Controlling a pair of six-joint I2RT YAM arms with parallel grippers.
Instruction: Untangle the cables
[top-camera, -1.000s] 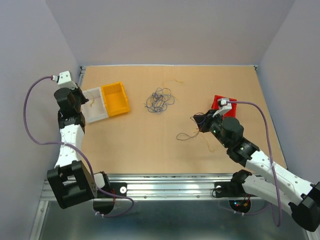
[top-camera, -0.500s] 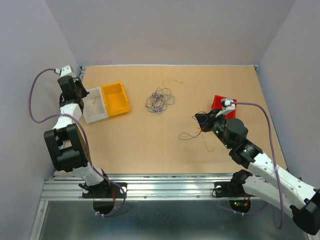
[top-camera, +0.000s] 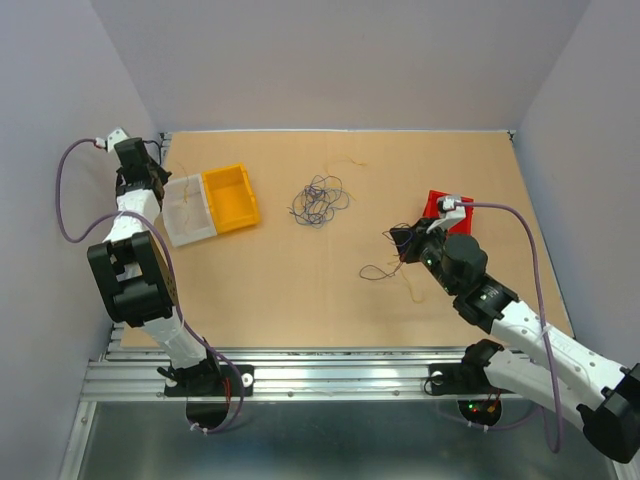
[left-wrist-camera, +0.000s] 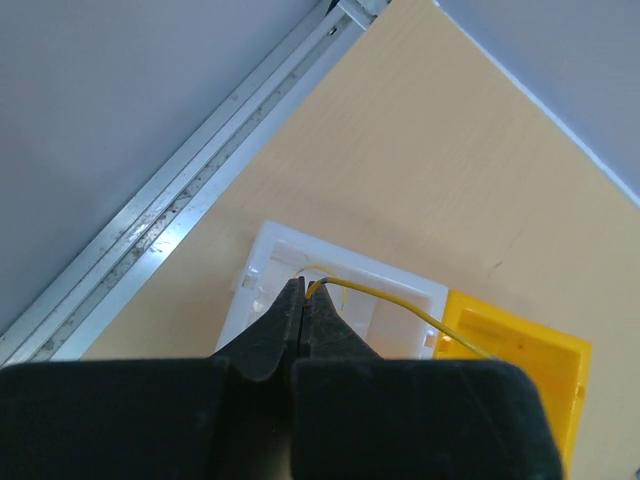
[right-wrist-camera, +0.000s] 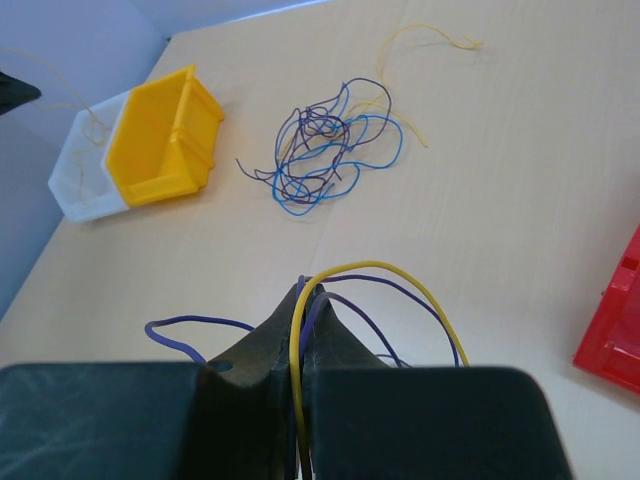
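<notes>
The cables (top-camera: 320, 200) lie as a loose bunch of thin dark blue and purple loops mid-table; they also show in the right wrist view (right-wrist-camera: 325, 150). My left gripper (left-wrist-camera: 305, 290) is shut on one thin yellow wire (left-wrist-camera: 400, 303) above the white bin (left-wrist-camera: 300, 240); it sits at the far left (top-camera: 160, 186). My right gripper (right-wrist-camera: 303, 290) is shut on a yellow wire (right-wrist-camera: 400, 275) and purple wires (right-wrist-camera: 190, 325), held right of centre (top-camera: 400, 240). Their loose ends trail on the table (top-camera: 378, 270).
A white bin (top-camera: 190, 212) and a yellow bin (top-camera: 230, 197) stand side by side at the left. A red bin (top-camera: 440, 205) sits behind my right gripper. A single yellow strand (right-wrist-camera: 430, 35) lies behind the bunch. Walls close in the table.
My left arm has swung back toward the far left corner, lowering the yellow wire over the white bin. My right gripper has barely shifted, still holding its wires.
</notes>
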